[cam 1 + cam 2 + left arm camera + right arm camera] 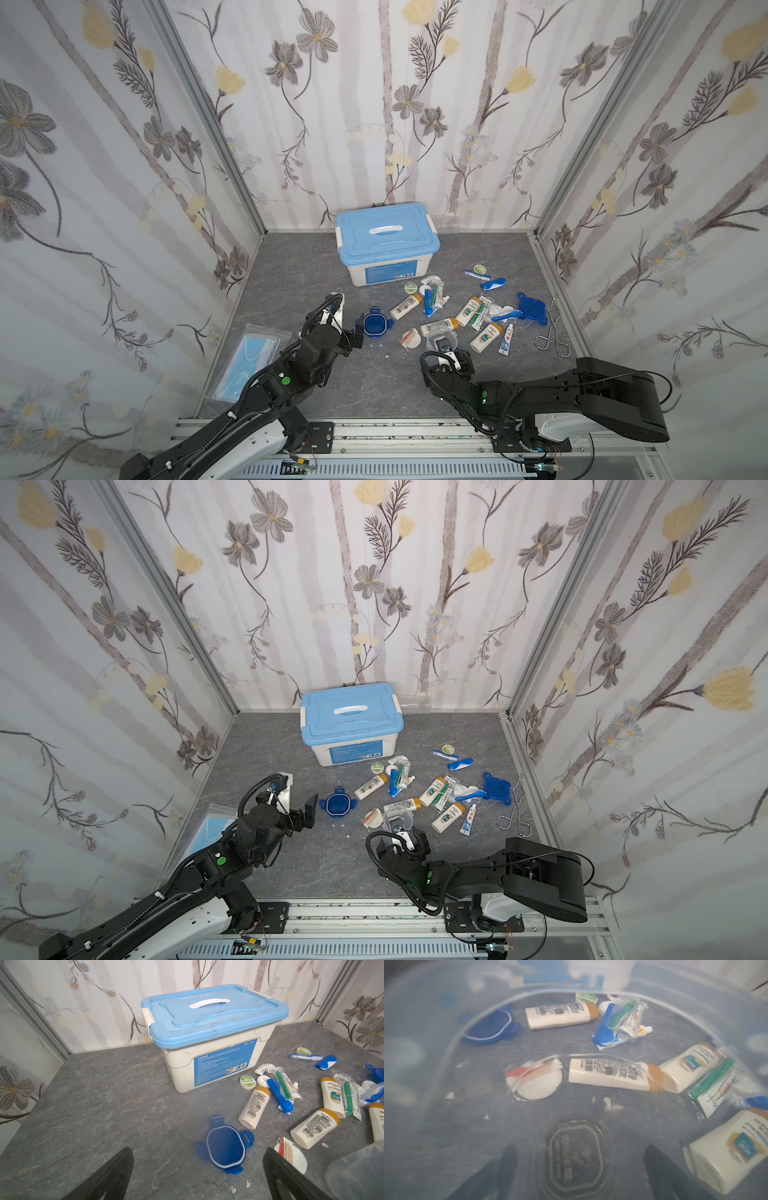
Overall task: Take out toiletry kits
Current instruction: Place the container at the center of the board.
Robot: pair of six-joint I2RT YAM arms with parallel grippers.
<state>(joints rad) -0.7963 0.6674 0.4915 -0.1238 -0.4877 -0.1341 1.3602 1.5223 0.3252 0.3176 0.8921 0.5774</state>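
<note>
The toiletry kits lie spread on the grey floor: cream bottles, a toothpaste tube, blue toothbrushes and two blue tabbed lids. My left gripper is open and empty, with the nearer lid just beyond its fingers. A translucent cup sits between my right jaws. The right wrist camera looks through the cup's wall. The right jaws stand wide either side of the cup's base, with gaps on both sides.
A large white box with a light-blue lid stands closed at the back wall. A clear bag of blue masks lies at the left wall. Wire tongs lie at the right wall. A cotton-pad packet is beside the cup.
</note>
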